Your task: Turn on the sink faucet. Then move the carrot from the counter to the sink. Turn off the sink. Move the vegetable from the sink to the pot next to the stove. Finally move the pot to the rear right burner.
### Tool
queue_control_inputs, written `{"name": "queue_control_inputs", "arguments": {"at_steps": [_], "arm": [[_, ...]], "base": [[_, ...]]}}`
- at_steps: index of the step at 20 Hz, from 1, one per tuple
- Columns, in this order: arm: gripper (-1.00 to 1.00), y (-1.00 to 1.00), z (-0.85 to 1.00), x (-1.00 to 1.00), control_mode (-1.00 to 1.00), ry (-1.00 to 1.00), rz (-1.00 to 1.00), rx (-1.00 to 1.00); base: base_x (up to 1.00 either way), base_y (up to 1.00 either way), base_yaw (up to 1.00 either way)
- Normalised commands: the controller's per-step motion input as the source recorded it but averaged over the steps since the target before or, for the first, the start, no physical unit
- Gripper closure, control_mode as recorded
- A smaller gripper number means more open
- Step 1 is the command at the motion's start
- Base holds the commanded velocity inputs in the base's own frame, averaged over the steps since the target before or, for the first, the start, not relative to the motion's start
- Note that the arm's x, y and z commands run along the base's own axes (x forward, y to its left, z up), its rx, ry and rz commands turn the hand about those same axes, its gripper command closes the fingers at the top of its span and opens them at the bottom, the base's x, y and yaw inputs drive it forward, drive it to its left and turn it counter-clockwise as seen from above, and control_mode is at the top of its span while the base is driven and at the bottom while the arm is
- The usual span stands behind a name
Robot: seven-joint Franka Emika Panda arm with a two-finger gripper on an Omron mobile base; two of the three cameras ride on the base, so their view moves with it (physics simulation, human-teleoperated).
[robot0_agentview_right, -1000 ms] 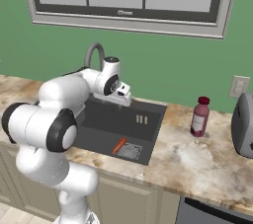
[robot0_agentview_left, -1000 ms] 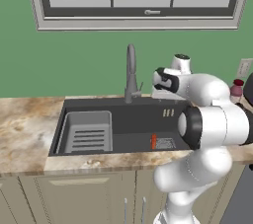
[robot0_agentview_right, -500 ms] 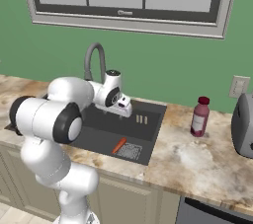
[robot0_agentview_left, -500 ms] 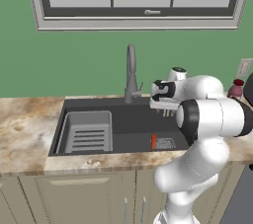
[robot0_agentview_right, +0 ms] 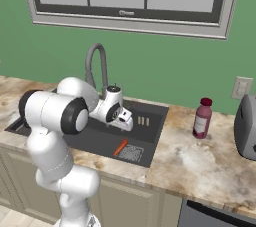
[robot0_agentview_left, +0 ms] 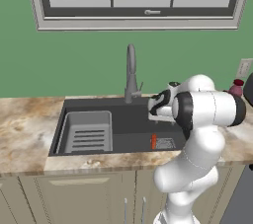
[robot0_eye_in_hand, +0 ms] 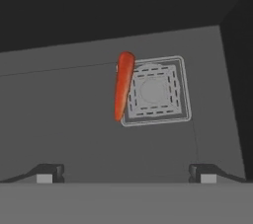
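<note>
I have the gripper [robot0_eye_in_hand: 126, 176] hanging over the sink [robot0_agentview_left: 128, 119], jaws spread wide and holding nothing. The carrot [robot0_eye_in_hand: 123, 91] lies flat on the basin floor, its side touching the edge of the drain grate [robot0_eye_in_hand: 157, 91], thick end away from me. In the right base view the carrot [robot0_agentview_right: 120, 147] sits near the front wall, below and just ahead of the hand. No water shows at the faucet [robot0_agentview_left: 131, 72], so I judge the pickup comes next.

My worries: the carrot is slim and round, so an off-centre pinch could roll it aside or squirt it out. Descending too deep would jam the fingertips against the floor or grate. The front wall also crowds my approach.
</note>
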Motion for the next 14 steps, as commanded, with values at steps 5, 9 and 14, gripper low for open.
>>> {"name": "queue_control_inputs", "arguments": {"at_steps": [5,9,14], "arm": [[-1.00,0.00,-0.54,0.00,-1.00,0.00,-0.03,0.00],[-1.00,0.00,-0.40,0.01,-1.00,0.00,-0.04,0.00],[-1.00,0.01,-0.15,0.19,-1.00,0.03,-0.04,0.00]], "base": [[0.00,0.00,0.00],[0.00,0.00,0.00],[0.00,0.00,0.00]]}}
